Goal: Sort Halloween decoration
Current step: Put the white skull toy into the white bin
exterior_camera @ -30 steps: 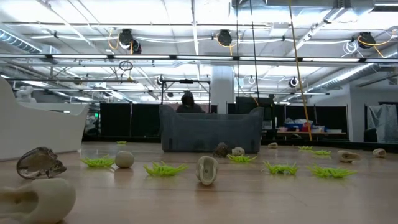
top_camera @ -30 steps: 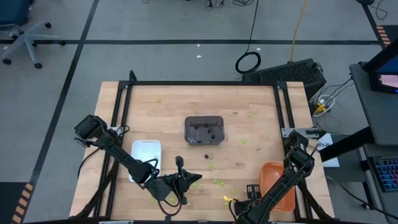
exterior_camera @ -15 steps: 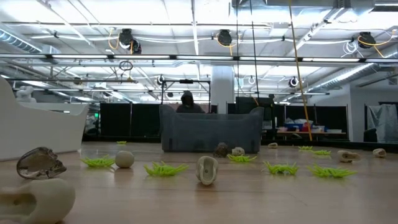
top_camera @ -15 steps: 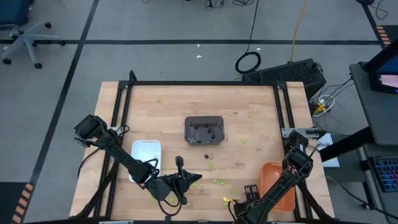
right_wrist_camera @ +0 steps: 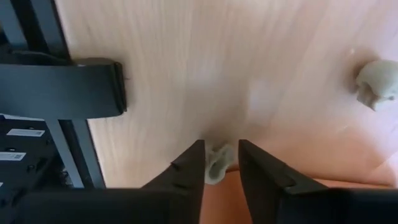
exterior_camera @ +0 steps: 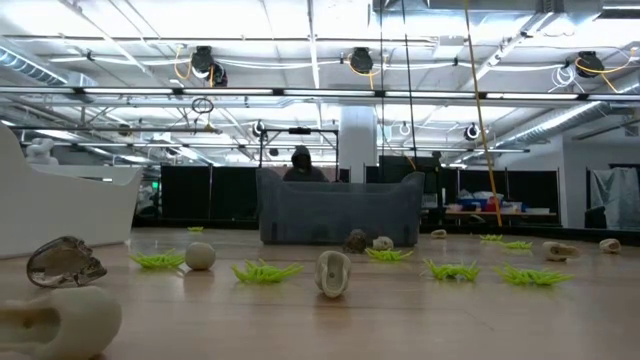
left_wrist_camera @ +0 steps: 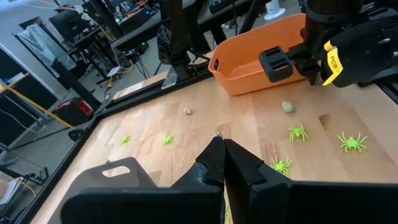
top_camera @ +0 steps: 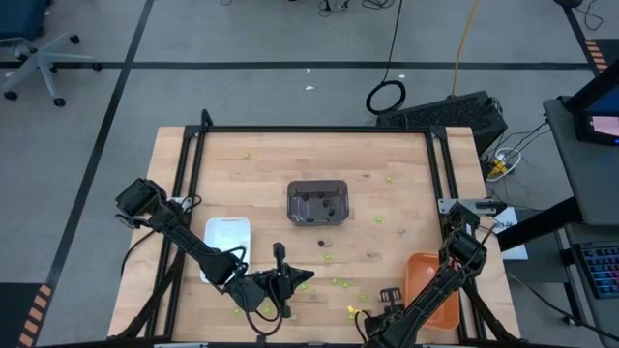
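bright overhead strip lights (some glare)

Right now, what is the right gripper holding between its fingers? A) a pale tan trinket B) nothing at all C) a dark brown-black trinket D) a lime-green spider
A: in the right wrist view the right gripper has a small pale tan trinket pinched between its two dark fingers, just above the wooden table, with another tan piece lying loose farther off.

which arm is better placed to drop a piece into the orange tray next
Right. Its hand grips a pale tan trinket beside the orange tray; the left hand is shut and empty, farther off.
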`<state>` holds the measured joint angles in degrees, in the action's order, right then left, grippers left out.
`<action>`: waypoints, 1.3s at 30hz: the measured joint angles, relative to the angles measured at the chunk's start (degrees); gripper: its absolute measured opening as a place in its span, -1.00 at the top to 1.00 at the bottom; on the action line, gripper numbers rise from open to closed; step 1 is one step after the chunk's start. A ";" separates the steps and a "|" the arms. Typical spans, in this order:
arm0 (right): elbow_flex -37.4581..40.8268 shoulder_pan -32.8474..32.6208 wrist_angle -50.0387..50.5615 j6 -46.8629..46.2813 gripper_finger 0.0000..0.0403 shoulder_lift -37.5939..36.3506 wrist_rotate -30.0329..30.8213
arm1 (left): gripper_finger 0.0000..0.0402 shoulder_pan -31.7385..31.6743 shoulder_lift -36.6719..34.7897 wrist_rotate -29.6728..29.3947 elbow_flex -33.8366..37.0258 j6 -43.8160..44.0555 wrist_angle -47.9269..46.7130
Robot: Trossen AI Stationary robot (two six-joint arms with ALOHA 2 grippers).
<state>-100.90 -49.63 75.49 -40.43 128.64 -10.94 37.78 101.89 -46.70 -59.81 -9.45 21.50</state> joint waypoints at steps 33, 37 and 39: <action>0.02 -0.75 1.11 -0.35 0.18 0.02 0.70 | 0.97 0.00 0.00 0.00 0.00 0.02 -0.07; 0.02 -0.74 1.31 -0.78 0.21 0.02 0.38 | 0.97 0.00 0.00 0.00 0.00 0.01 -0.04; 0.02 -0.74 1.55 -0.70 0.22 0.02 -0.02 | 0.97 0.00 0.00 0.00 0.00 0.02 -0.02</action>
<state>-100.88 -50.37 77.03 -41.12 128.66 -10.96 37.78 101.89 -46.70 -59.81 -9.43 21.47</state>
